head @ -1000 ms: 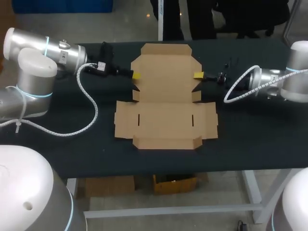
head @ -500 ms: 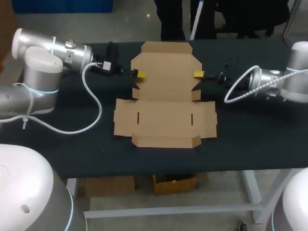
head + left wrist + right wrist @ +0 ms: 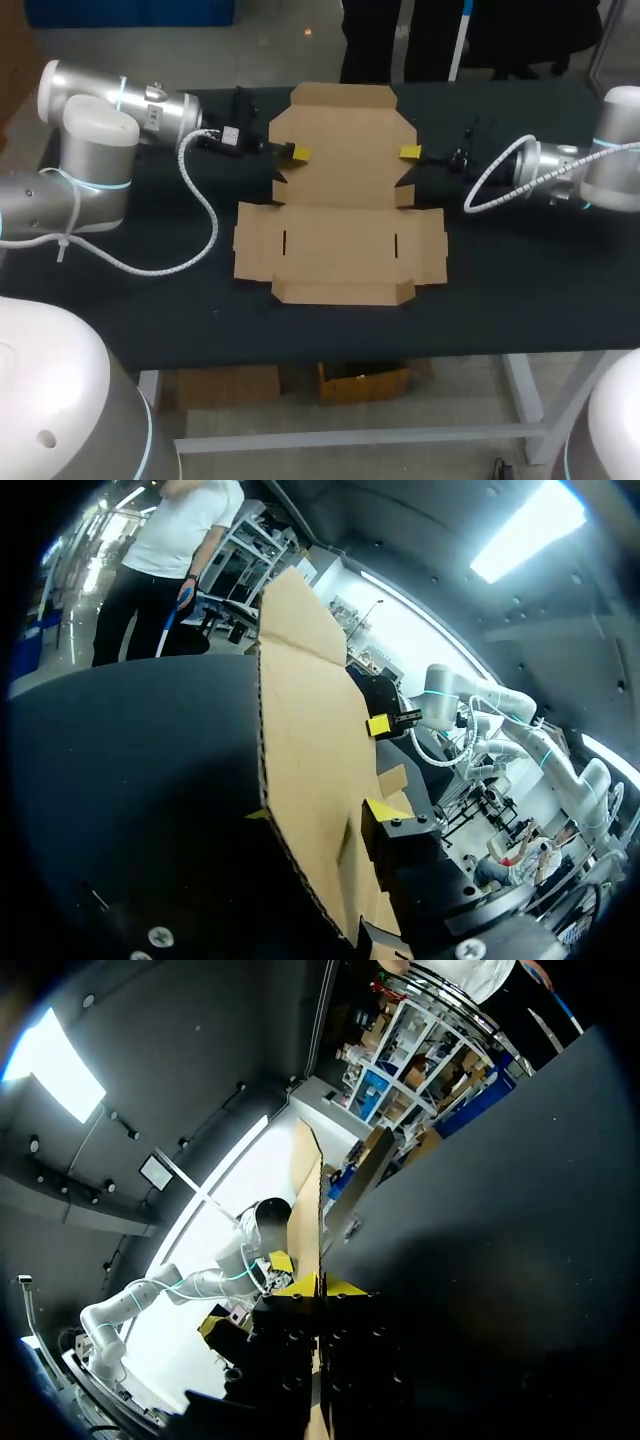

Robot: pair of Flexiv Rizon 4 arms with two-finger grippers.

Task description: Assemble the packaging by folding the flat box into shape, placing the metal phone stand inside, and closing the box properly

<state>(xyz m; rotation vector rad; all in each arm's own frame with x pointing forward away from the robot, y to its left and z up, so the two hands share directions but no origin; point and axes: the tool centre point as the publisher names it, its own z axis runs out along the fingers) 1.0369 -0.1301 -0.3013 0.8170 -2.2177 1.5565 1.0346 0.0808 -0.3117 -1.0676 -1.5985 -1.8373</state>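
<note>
Holding the box: my right gripper is clenched on a side flap of the flat box, at about 2 o'clock from the box's middle. In its own wrist view the thin card edge runs right between the two yellow tips.
Left gripper: my left gripper is at the other side flap, at about 10 o'clock from the box's middle. It is right at the card, but it is part open, not clenched.
Where the box is: it is held up flat and open over the middle of the dark table. Its big far panel is at 12 o'clock and its front panel is at 6 o'clock.
What is in the box: nothing. It is not a box shape yet, so it cannot hold anything.
Phone stand: I cannot see it on the table in any view.
What could go wrong: I think that if one arm lifts or pushes more than the other, the card could twist, bend in the wrong place, or tear at the small cuts.
Another worry: thin card is slippery. If a grip is loose, the flap could slide out and flop flat.
One more worry: the box is light and is held up only by my right gripper, so a hard push could drag it away from the middle.
</note>
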